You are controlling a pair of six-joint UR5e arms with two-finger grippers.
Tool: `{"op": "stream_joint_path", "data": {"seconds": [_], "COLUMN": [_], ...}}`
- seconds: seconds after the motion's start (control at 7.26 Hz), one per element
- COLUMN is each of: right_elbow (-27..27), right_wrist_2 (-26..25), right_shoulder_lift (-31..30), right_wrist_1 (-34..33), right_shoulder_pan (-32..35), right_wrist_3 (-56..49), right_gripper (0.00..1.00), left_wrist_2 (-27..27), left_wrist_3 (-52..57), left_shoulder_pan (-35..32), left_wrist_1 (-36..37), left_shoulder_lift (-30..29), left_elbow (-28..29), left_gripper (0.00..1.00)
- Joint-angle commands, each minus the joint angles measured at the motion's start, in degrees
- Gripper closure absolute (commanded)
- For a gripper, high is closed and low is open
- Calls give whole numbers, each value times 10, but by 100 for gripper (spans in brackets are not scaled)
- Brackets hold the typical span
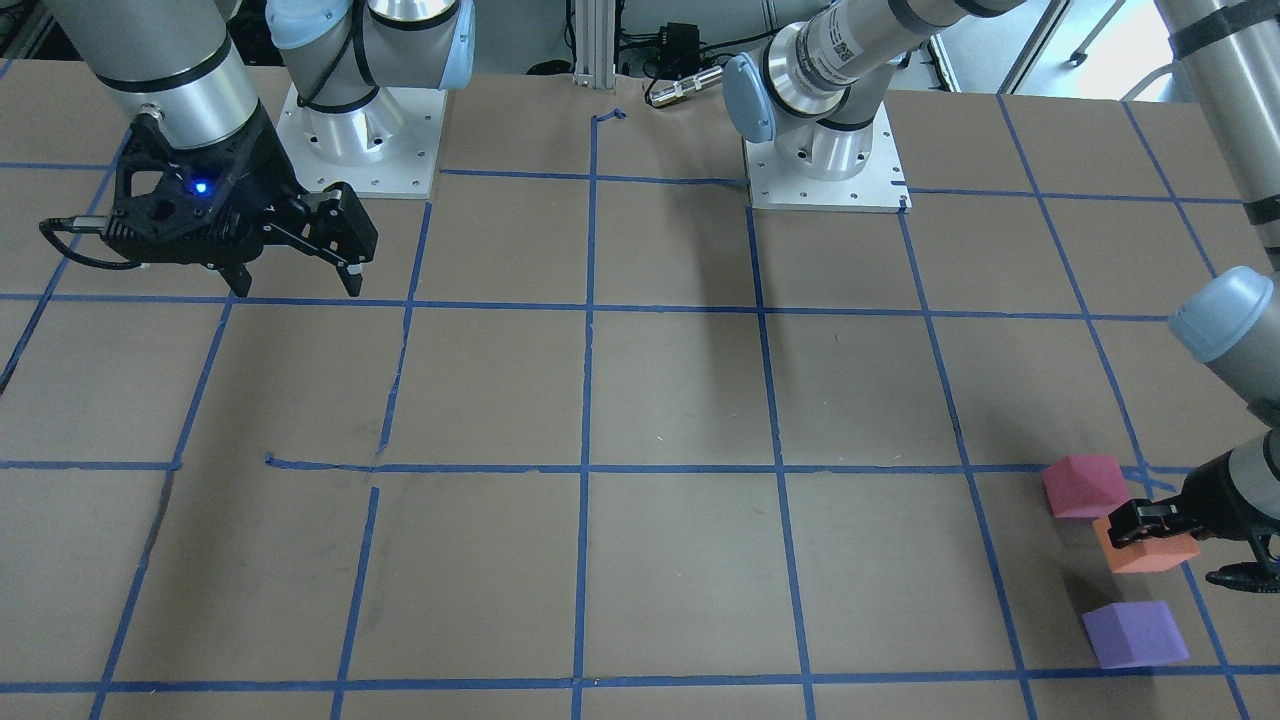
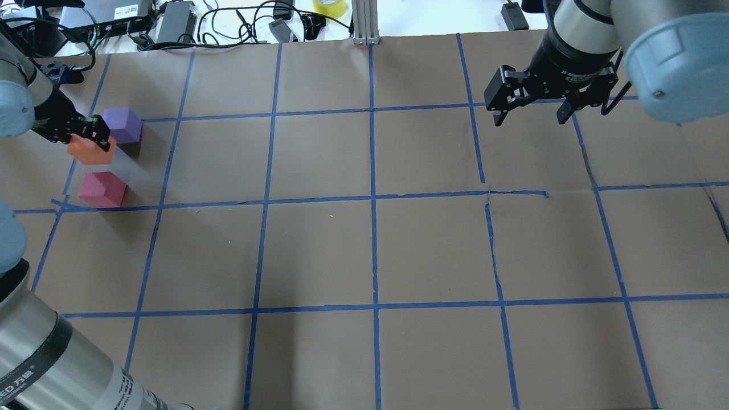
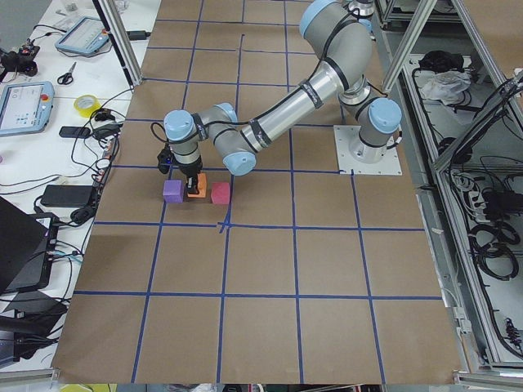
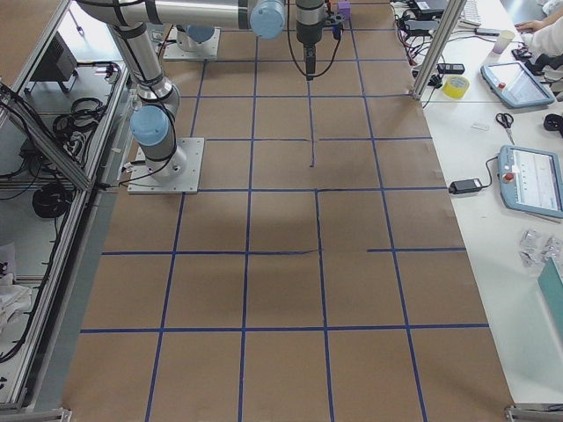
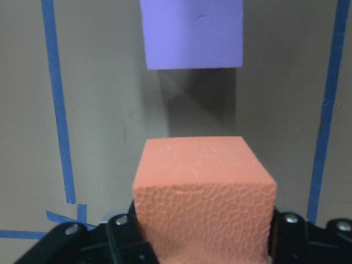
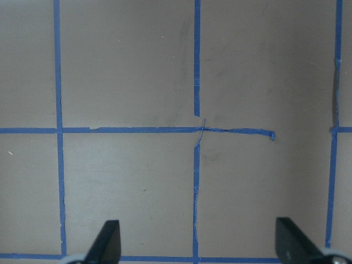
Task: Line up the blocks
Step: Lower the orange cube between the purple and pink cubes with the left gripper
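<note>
Left gripper (image 2: 85, 138) clamped on small orange matte foam cube (image 2: 92, 154), cube between both fingers, purple foam cube (image 2: 123, 124) just beside, pinkish-red foam cube (image 2: 101, 189) on the opposite side, right gripper (image 2: 529, 119) spread wide, empty, well apart.

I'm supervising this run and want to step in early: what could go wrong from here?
The left gripper holds the orange block close to the purple block, so moving it could nudge that one. On lowering, the orange block may brush the pink block nearby, skewing the line.
</note>
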Motion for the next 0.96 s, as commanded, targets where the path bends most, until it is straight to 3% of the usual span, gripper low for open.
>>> {"op": "stream_joint_path", "data": {"seconds": [0.0,0.83], "right_elbow": [0,0], "right_wrist_2": [-14,-12], "right_shoulder_lift": [-1,-2], "right_wrist_1": [0,-1], "right_shoulder_pan": [0,1], "right_wrist_3": [0,0], "right_gripper": [0,0], "left_wrist_2": [-4,-35], "left_wrist_3": [-1,0], "left_shoulder_pan": [0,-3], "left_wrist_1": [1,9], "left_shoulder_lift": [-12,-32], "left_elbow": [14,11], "left_gripper": [100,100]}}
